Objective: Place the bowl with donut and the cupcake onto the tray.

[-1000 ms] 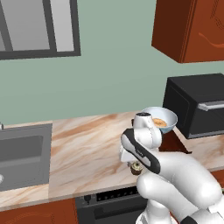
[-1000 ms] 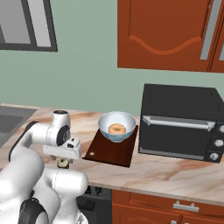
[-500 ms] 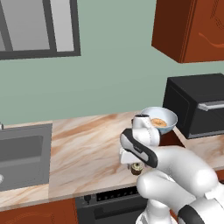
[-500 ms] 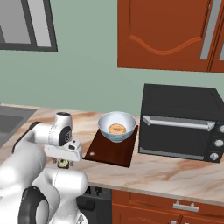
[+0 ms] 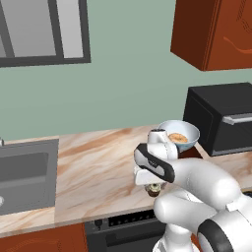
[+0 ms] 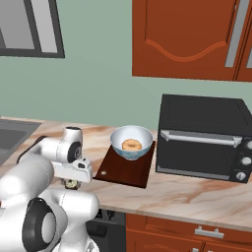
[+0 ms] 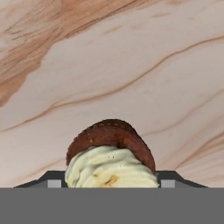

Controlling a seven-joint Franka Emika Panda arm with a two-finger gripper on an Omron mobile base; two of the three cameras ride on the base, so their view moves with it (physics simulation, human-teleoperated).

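The tiny brown cupcake (image 7: 109, 151) with its pale swirled top stands on the marble counter near the front edge, also seen under the hand as the cupcake (image 5: 154, 188) (image 6: 72, 184). My gripper (image 7: 111, 180) (image 5: 153, 182) (image 6: 74, 178) points down over it, and its dark fingertips (image 7: 54, 178) press against both sides, shut on it. To the right, the white bowl (image 5: 178, 132) (image 6: 123, 140) holding the orange donut (image 5: 178, 138) (image 6: 131, 145) rests on the dark reddish-brown tray (image 6: 123, 171) (image 5: 191, 153).
A black microwave (image 6: 202, 135) (image 5: 221, 118) stands right of the tray. A steel sink (image 5: 24, 172) is set into the counter at the far left. Wooden cabinets (image 6: 192, 37) hang above.
The hand has sunk slightly over the cupcake and the arm's elbow has shifted. Cupcake, bowl and tray have not moved.
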